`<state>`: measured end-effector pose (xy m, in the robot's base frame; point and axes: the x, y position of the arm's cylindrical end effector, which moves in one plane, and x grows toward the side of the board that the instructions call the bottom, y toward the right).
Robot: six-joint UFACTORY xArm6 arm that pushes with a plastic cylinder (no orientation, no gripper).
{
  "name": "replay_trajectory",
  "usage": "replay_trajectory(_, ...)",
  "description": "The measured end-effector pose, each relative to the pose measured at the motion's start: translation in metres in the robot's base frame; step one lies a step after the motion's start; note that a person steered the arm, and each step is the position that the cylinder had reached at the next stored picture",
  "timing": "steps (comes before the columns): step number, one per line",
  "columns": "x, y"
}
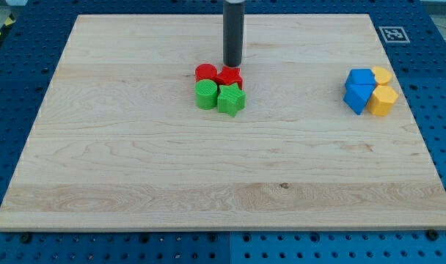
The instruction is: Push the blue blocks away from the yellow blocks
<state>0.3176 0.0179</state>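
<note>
blue blocks [359, 89] touching yellow blocks [384, 92], view's right.

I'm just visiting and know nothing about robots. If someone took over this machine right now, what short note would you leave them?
No jaws on this arm, only a rod. My tip sits at the top edge of the middle cluster, just above the red blocks, with the green blocks right below them.
The job's things are far off at the view's right: two blue blocks packed tight against two yellow blocks, blue on the left side, yellow on the right.
Done: nothing that shows; blue and yellow touch.
Left: bring the tip over to the right-hand cluster, get between the colours, and push the blue ones off toward the view's left.
</note>
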Motion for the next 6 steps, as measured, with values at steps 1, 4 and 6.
replay_trajectory(1,-0.004,0.045)
replay_trajectory(4,0.014,0.209)
replay_trajectory(6,0.044,0.21)
